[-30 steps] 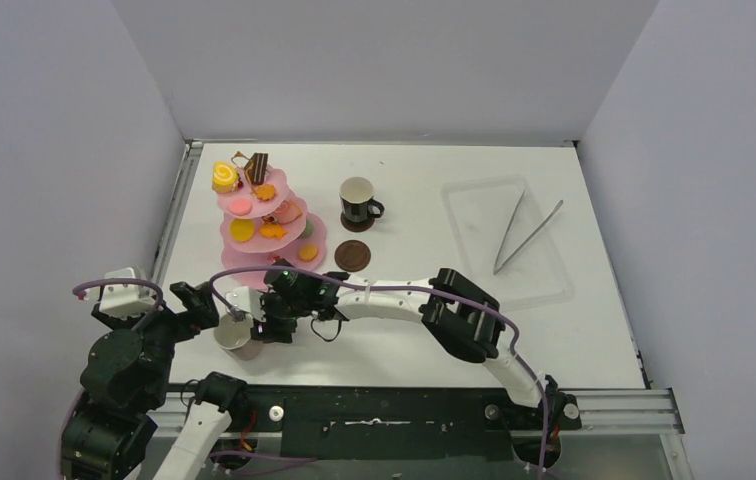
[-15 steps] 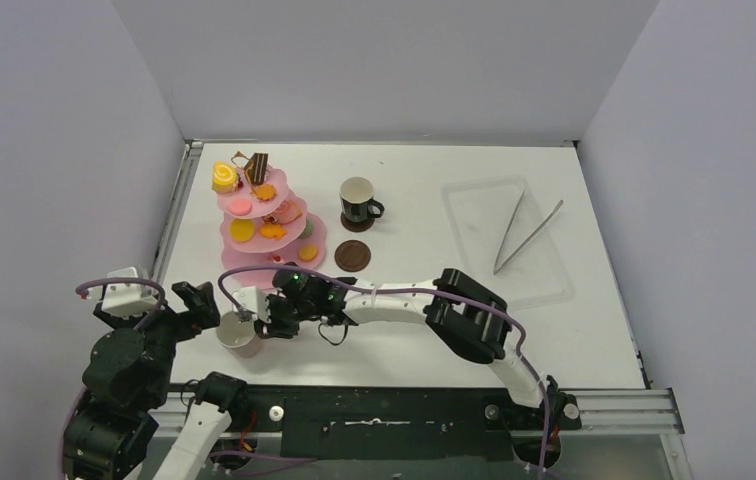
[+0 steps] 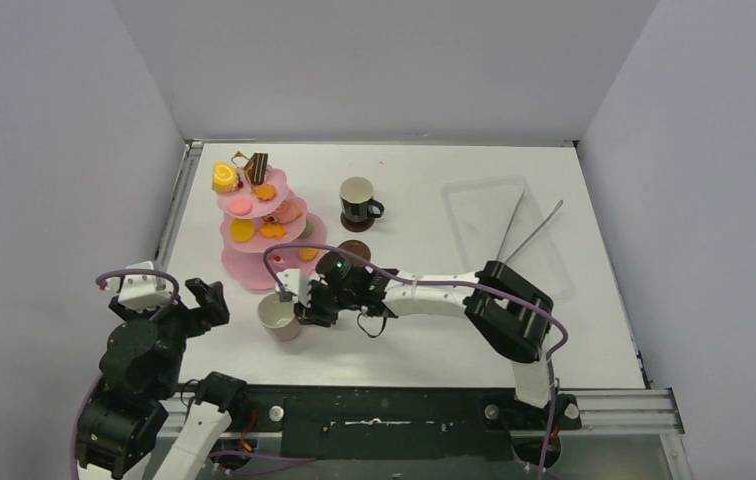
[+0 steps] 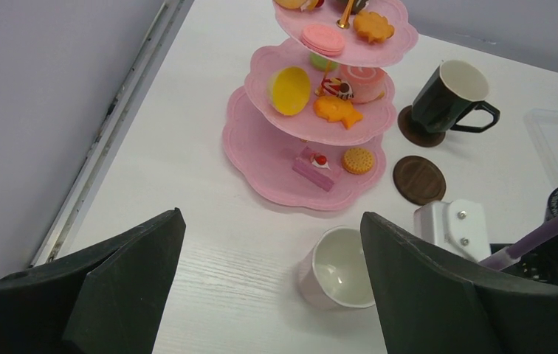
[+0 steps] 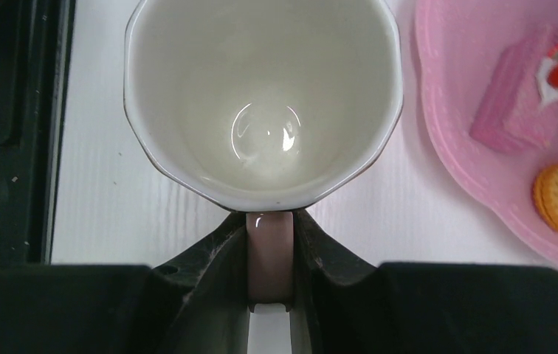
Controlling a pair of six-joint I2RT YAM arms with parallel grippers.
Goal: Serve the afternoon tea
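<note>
The pink mug [image 3: 279, 317] [image 4: 335, 269] [image 5: 261, 96] is upright and empty, in front of the pink three-tier stand [image 3: 250, 268] [image 4: 261, 158] [image 5: 446, 88]. My right gripper [image 3: 306, 305] [image 5: 270, 221] is shut on the mug's handle [image 5: 269, 254], coming in from the mug's right. My left gripper [image 3: 209, 300] [image 4: 270, 217] hangs open to the mug's left, holding nothing. Pastries fill the stand's tiers. The black mug [image 3: 358, 200] [image 4: 449, 96] stands on one brown coaster; the other coaster [image 3: 354, 250] [image 4: 418, 179] lies bare just behind my right arm.
A clear plastic tray [image 3: 474, 215] with long metal tongs [image 3: 526, 232] lies at the back right. A side wall and metal rail [image 3: 176, 215] run close along the left of the stand. The arm bases sit at the near edge.
My right gripper has shut on the pink mug's handle and carried the mug to the right and a little away from the near edge. The left arm has also shifted slightly right.
</note>
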